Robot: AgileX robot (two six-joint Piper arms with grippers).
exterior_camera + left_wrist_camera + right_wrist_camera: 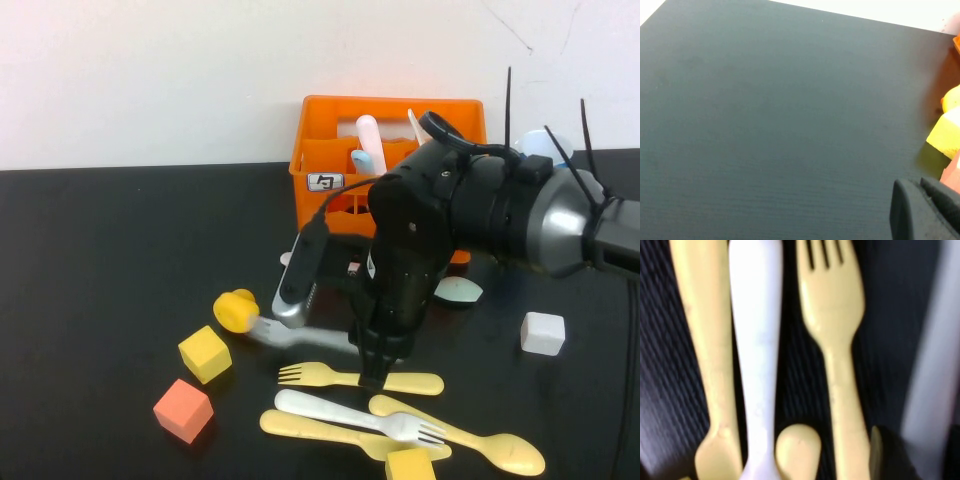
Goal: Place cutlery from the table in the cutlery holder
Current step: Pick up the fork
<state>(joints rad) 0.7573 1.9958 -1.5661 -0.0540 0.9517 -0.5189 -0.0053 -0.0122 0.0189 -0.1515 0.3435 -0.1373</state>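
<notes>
Closest to me, at the near edge of the table (100, 260), sits a small yellow cube (410, 466), touching the spoon handle beside it. My right gripper (374, 376) hangs tip-down above the handle of the yellow fork (340, 377); from the wrist I see that fork (837, 340) running right under me, one dark fingertip (887, 455) above its handle. My fingers are apart, not pinching it.

Just nearer than that fork lies a white fork (350, 413), crossing over a pale yellow piece (330, 431) and lying beside a yellow spoon (470, 437). In the wrist view the white handle (756, 350) sits between the yellow fork and another yellow handle (707, 340).

Between my right gripper's fingers is a grey fork (290, 336), above the black top, its tines towards a rounded yellow toy (237, 311). Further to my left are a yellow cube (204, 353) and a salmon cube (183, 410); to my right, a white cube (543, 333) stands well apart.

Beyond my arm, against the wall, the orange cutlery holder (325, 150) already has a few pale pieces standing in it, one of them pink (368, 135).

My left gripper (922, 210) hangs over bare tabletop (765, 125) away to the left; only a dark edge of it shows, so I cannot tell how its fingers stand.
</notes>
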